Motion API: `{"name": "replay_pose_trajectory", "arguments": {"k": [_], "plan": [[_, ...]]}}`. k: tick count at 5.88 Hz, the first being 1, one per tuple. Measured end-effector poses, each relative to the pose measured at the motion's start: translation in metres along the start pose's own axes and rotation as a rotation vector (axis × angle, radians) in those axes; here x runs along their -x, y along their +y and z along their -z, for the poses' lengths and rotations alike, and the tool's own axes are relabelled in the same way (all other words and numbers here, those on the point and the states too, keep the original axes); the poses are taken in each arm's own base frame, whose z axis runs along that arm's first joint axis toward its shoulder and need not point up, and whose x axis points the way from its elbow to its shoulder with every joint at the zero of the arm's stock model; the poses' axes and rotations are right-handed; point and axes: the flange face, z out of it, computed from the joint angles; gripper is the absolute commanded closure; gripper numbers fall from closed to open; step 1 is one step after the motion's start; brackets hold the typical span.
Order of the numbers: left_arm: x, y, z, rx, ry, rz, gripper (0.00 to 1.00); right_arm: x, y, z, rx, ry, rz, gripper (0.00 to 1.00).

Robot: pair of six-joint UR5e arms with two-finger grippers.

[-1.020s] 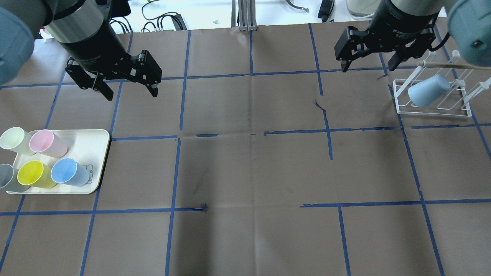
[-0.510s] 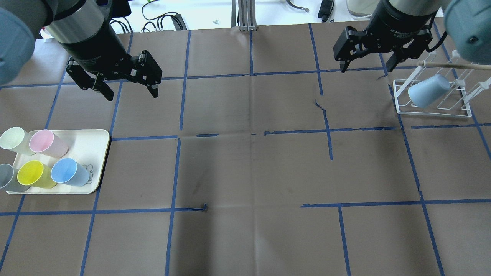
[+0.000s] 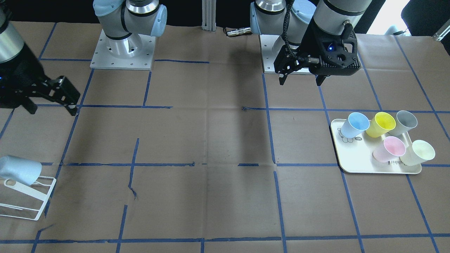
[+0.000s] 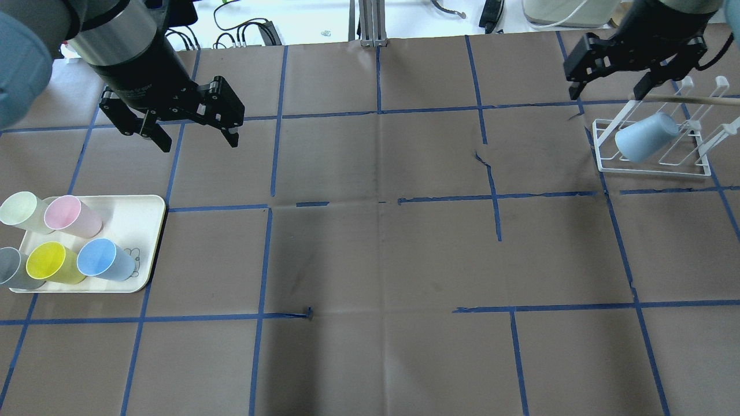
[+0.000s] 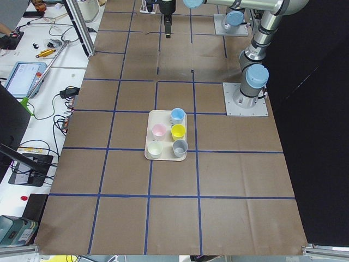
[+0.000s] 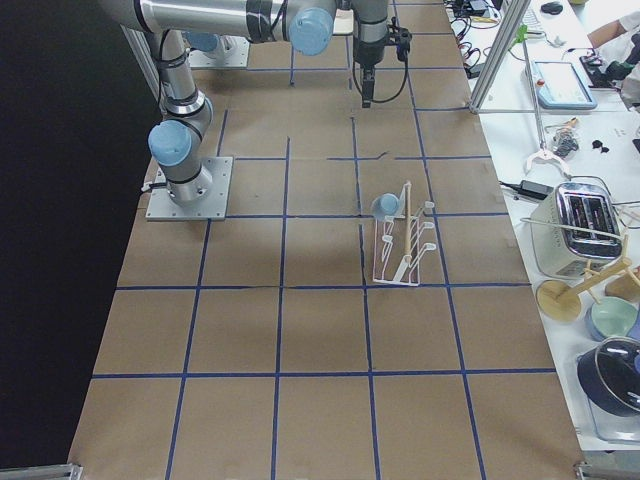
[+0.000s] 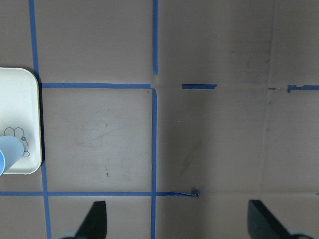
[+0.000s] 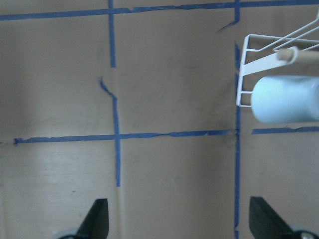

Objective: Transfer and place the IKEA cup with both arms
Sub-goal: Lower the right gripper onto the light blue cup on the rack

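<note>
Where brown paper covers the worktop (image 4: 376,260), blue tape marks a grid, torn and broken in places. Beyond its far edge lies a white bench strewn with cables (image 4: 243,29). At the far right, the IKEA cup (image 4: 644,137) sits tilted on a white wire rack (image 4: 653,171), its mouth hidden. At the near left, a cream tray (image 4: 139,219) carries a second light-blue cup (image 4: 104,260), a yellow cup (image 4: 52,263), a pink cup (image 4: 72,215), a pale green cup (image 4: 22,211) and a grey cup (image 4: 11,268) cut by the frame edge. The left gripper (image 4: 199,144) hangs beyond the tray and the right gripper (image 4: 606,95) beyond the rack, both with fingers spread and empty. The right arm is largely cropped.
</note>
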Motion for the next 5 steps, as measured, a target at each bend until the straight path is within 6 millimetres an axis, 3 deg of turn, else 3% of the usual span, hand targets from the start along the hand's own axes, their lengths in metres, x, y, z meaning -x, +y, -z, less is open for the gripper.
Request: {"name": "replay_pose_trajectory", "arguments": {"k": [2,3,5], "plan": [[0.000,0.000,0.000,0.000,0.000,0.000,0.02,-0.092,-0.035,-0.050,-0.017,0.016,0.155,0.00],[0.000,0.000,0.000,0.001,0.000,0.000,0.02,-0.128,-0.043,-0.077,-0.006,0.012,0.249,0.00],[0.000,0.000,-0.001,0.001,0.000,0.000,0.02,-0.153,-0.048,-0.109,0.018,-0.011,0.349,0.00]]}}
